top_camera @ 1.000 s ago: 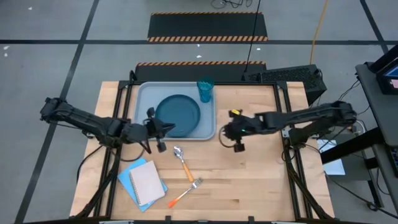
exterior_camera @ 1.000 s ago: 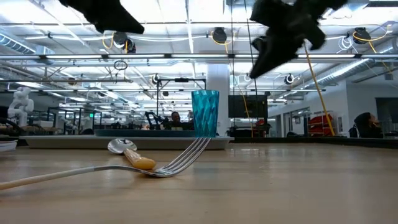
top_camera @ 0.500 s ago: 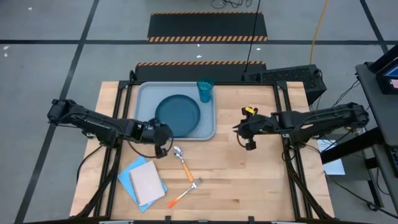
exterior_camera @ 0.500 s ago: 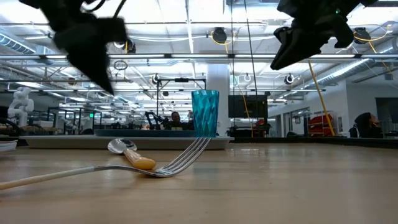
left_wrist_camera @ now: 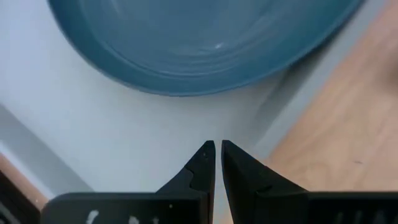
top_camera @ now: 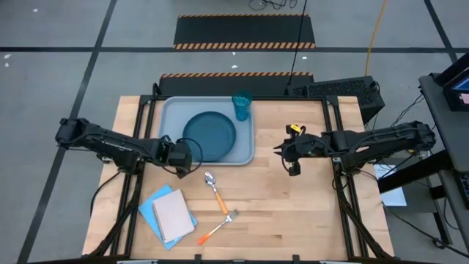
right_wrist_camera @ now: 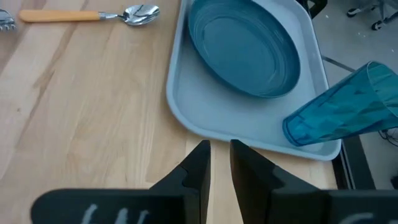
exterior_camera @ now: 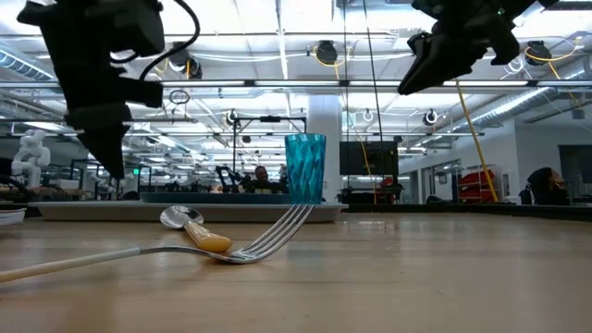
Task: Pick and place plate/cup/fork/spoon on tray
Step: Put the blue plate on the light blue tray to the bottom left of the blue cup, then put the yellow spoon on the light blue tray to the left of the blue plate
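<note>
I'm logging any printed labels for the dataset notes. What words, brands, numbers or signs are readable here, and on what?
None can be read.
Right pincer housing: faint pale marks, too blurred to read.
Left pincer housing: pale marks, likewise unreadable.
Notebook cover: no text shows.
Tray, plate, cup, fork, spoon: no markings visible.
Striped floor mats: orange and black hazard stripes only, no wording.
</note>
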